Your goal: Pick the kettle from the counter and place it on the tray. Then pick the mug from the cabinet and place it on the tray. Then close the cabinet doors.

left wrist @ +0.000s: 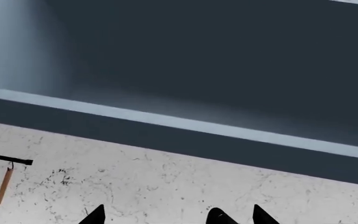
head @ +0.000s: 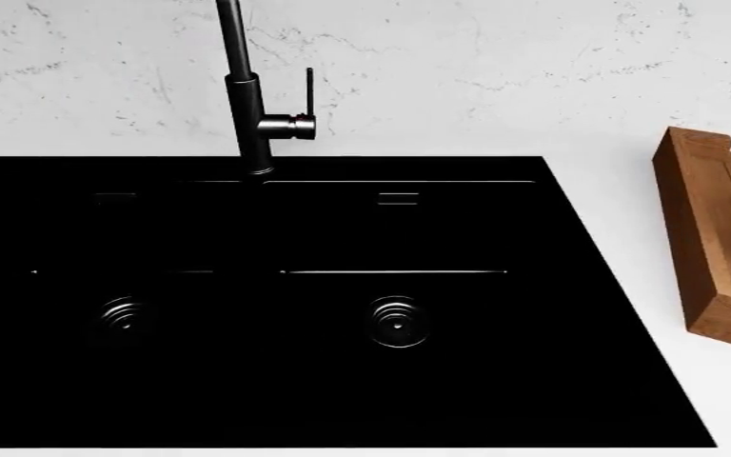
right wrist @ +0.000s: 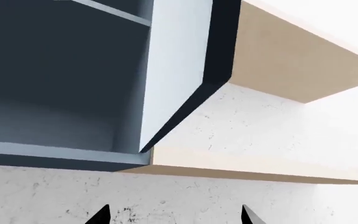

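Overhead, open cabinet (right wrist: 61, 79) before both claws, tray (head: 708, 248) beside sink (head: 315, 305)

Even bright light is washing counter (head: 620, 200) near white. Sink (head: 277, 314) is rendering flat black, detail lost. Cabinet (left wrist: 216, 60) interior is shading dim, soft gradients. Renders sharp, no blur.

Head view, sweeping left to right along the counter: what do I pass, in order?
Left sink drain → black faucet → right sink drain → bare white counter → wooden tray at the right edge, with something dark on it, cut off by the frame.
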